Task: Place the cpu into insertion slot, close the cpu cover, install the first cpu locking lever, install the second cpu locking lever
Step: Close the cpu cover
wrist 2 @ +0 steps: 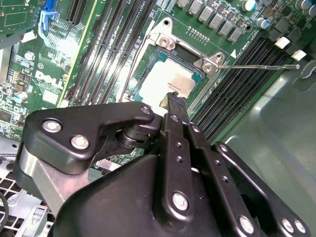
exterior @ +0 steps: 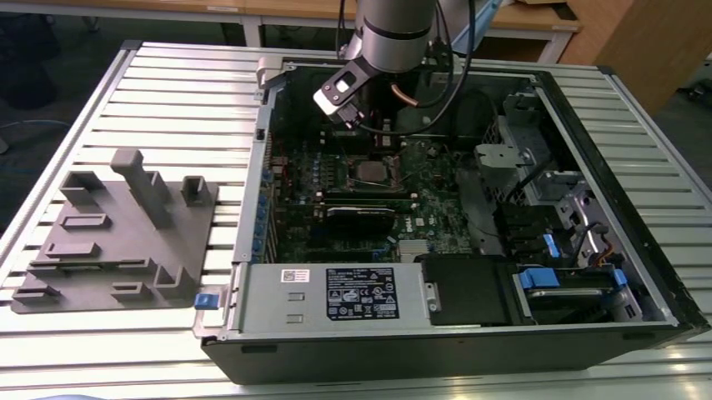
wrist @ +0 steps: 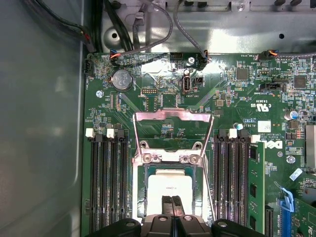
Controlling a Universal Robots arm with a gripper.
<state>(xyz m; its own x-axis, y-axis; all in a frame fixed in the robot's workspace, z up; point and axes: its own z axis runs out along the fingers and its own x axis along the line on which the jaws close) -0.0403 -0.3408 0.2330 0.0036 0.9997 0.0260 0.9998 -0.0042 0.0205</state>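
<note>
Fingers [wrist: 168,206] of the gripper [wrist: 173,199] are pressed tight together, with no gap and nothing held between them. In both wrist views their thin black tips [wrist 2: 174,101] come down right at the edge of the chip [wrist: 170,183]. I cannot tell if they really touch it.

The chip [wrist 2: 167,79] is a small pale square. It lies flat inside the slot [wrist: 139,193], and it looks straight, not tipped. The cover [wrist: 173,116] is a thin shiny frame. In the first wrist view it looks lifted up, just past the slot, and not down over the chip. You can see the green board [wrist: 237,98] through its open middle.

Long black slots [wrist: 106,182] run along both sides of the chip. A round silver battery [wrist: 122,79] sits on the board, well away from the slot. In the second wrist view a thin metal rod [wrist 2: 256,65] sticks out sideways from one corner of the slot.

In the exterior view the arm [exterior: 395,33] reaches down into the far end of an open computer box [exterior: 445,350]. The box lies on a table [exterior: 167,83] made of pale strips. A grey block with pegs [exterior: 112,233] sits on the table at the exterior view's left, beside the box.
</note>
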